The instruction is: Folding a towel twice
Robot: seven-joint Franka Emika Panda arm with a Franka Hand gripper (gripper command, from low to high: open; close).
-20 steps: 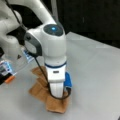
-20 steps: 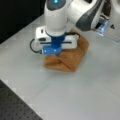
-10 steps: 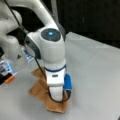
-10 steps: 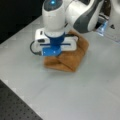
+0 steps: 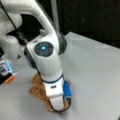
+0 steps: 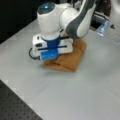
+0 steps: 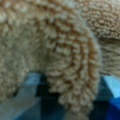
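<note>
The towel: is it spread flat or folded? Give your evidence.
Folded. In a front view the towel lies as a compact stacked bundle with a rounded fold edge; the hand is down on it.

the arm bends steeply down, its gripper (image 6: 51,53) low at 6 o'clock, jaws seemingly pinched together.

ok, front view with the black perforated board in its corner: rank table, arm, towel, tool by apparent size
1. table
2. arm, though it is nearer the camera
3-4. towel and tool: they look alike. The tool hides part of the towel, so I won't rank them.
</note>
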